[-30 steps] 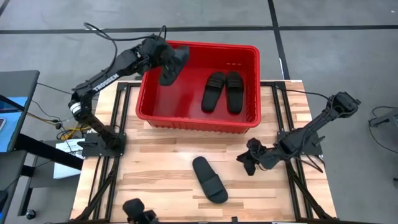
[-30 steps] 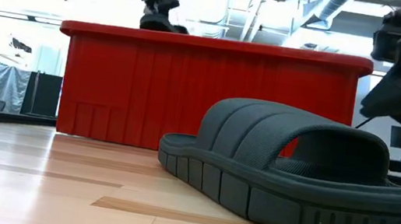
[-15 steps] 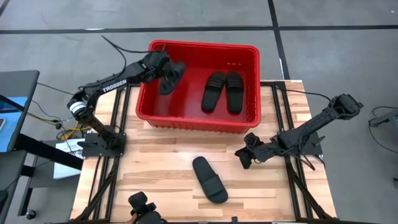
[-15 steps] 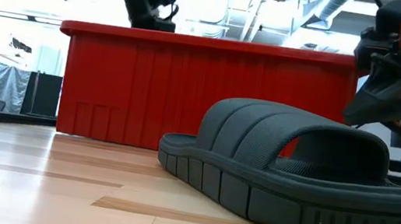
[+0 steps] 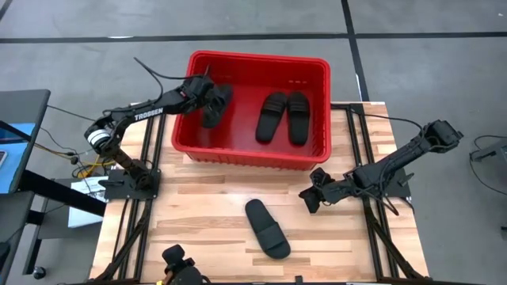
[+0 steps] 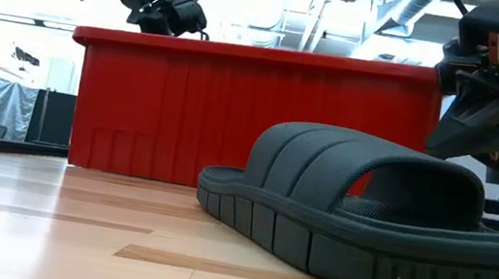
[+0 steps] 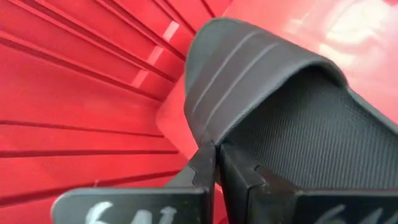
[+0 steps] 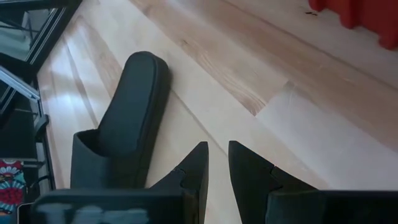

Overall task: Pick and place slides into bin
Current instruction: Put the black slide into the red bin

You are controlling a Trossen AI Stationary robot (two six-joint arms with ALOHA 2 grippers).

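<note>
The left gripper was clamped tight on the strap of a slide, holding it inside the bin near the tub's left wall, in the upper left of the high view. In that same view two more slides lay side by side on the bin floor toward its right, just above centre frame. A fourth slide lay on the wooden table below the bin, low in the frame and a little right of centre. The right gripper hung over the table just right of that slide, its fingers a small way apart with nothing between them.

In the low view, the fourth slide filled the lower right foreground, with the red bin behind it. The left gripper showed above the bin's rim at upper left, and the right gripper hung at the right edge.

In the left wrist view, the pressed-together fingers pinched the edge of the slide's ribbed strap against the red ribbed wall.

In the right wrist view, the narrowly parted fingers stood above bare wood, with the fourth slide at centre left, apart from them.
</note>
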